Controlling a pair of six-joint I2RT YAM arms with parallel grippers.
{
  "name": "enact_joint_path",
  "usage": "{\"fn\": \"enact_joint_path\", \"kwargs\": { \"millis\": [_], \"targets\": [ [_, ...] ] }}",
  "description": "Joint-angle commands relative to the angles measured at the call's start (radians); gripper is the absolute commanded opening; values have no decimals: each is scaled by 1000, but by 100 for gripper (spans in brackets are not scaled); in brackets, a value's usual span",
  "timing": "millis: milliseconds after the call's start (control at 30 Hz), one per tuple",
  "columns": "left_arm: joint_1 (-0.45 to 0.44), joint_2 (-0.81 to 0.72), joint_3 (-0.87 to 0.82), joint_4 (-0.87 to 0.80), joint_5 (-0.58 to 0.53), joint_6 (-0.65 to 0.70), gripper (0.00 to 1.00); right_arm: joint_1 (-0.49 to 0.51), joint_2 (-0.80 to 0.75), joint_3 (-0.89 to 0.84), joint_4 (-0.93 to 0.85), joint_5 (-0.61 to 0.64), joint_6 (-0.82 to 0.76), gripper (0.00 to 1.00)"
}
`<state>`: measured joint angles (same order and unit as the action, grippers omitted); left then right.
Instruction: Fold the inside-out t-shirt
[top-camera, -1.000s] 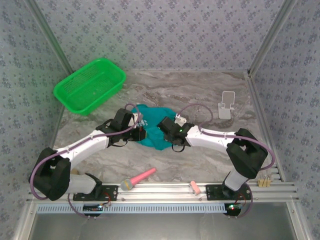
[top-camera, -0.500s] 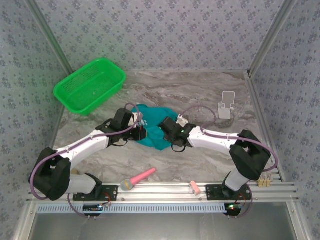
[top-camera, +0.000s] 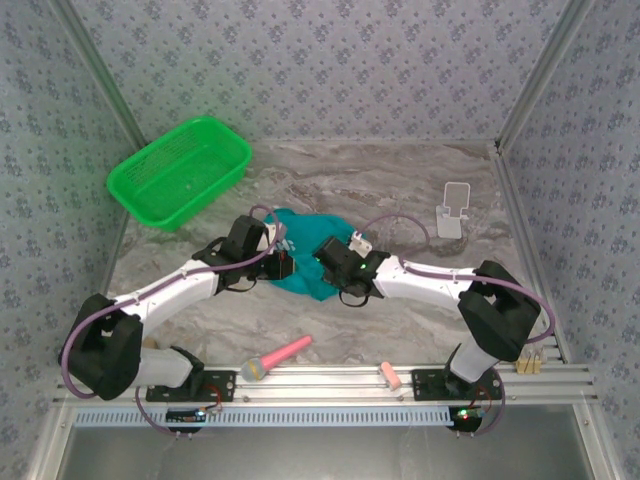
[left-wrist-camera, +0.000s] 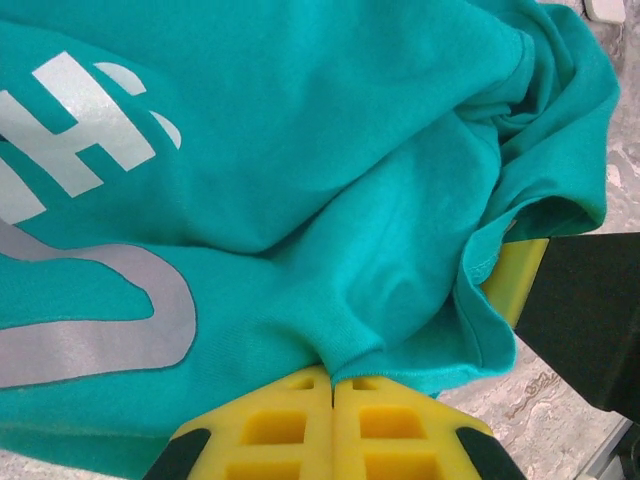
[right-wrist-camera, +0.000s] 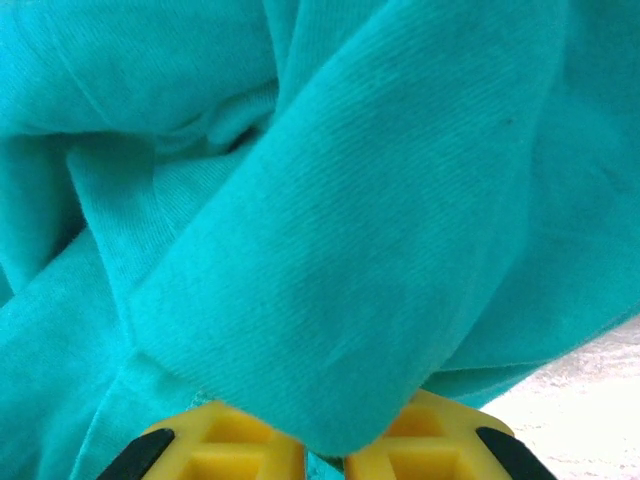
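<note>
The teal t-shirt (top-camera: 303, 226) lies crumpled in the middle of the marble table, between my two grippers. Up close, the t-shirt (left-wrist-camera: 380, 150) carries white and grey printed shapes at the left. My left gripper (top-camera: 283, 263) is at the cloth's left side; in its wrist view the left gripper (left-wrist-camera: 332, 384) is shut, yellow pads together on a hemmed fold. My right gripper (top-camera: 328, 258) presses in from the right. In the right wrist view the t-shirt (right-wrist-camera: 330, 200) bulges over the right gripper (right-wrist-camera: 325, 455), a thick fold pinched between its pads.
A green mesh basket (top-camera: 180, 170) stands at the back left. A white stand (top-camera: 455, 208) sits at the back right. A pink and teal stick (top-camera: 278, 355) and a small pink cylinder (top-camera: 389, 376) lie near the front rail. The right arm's finger (left-wrist-camera: 515, 280) edges into the left wrist view.
The right gripper has shifted slightly left, deeper against the bunched shirt. The left arm and the cloth look almost the same.
</note>
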<state>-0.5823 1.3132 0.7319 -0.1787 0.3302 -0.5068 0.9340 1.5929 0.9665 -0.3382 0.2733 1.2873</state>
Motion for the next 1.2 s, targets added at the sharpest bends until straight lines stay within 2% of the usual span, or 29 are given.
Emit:
{"fn": "enact_joint_path", "kwargs": {
  "millis": [0, 67, 133, 200, 233, 267, 333, 367, 433, 533, 633, 733, 833, 933, 1000, 1100, 1167],
  "targets": [
    [7, 0, 3, 18, 30, -6, 5, 6, 16, 8, -11, 31, 11, 17],
    [9, -5, 3, 16, 30, -4, 4, 6, 20, 9, -23, 42, 23, 22],
    [10, -9, 2, 16, 30, -5, 4, 6, 21, 12, -36, 46, 36, 30],
    [12, -13, 1, 18, 29, -6, 5, 5, 20, 14, -41, 30, 40, 31],
    [12, -12, 1, 18, 31, -4, 4, 4, 21, 15, -39, 23, 39, 18],
    [13, -12, 1, 19, 29, -4, 5, 7, 19, 14, -26, 21, 29, 11],
    [18, -11, 3, 16, 30, 0, 5, 6, 26, 15, -25, 30, 13, 6],
    [20, -13, 6, 8, 30, 9, 5, -2, 29, 17, -37, 35, -1, 0],
    [26, -22, 43, -63, -18, 55, 5, -31, 7, 27, -65, 66, -59, 0],
    [53, -44, 160, -167, -93, 110, 6, -97, -70, 90, -139, 110, -233, 0],
    [75, -25, 337, -222, -172, 196, 7, -196, -151, 201, -138, 122, -514, 0],
    [84, 74, 597, -282, -213, 306, 7, -321, -157, 399, -70, -49, -796, 0],
    [90, 194, 887, -354, -261, 347, 7, -402, -98, 647, -122, -104, -949, 0],
    [91, 254, 1085, -388, -228, 348, 4, -419, -81, 793, -165, -92, -1030, 0],
    [89, 248, 1133, -396, -197, 329, 2, -409, -115, 810, -171, -86, -1040, 0],
    [85, 175, 1079, -363, -73, 269, 0, -395, -219, 750, -177, -171, -1006, 0],
    [74, 89, 999, -318, -1, 202, 0, -340, -313, 694, -191, -147, -979, 0]
  ]
}}
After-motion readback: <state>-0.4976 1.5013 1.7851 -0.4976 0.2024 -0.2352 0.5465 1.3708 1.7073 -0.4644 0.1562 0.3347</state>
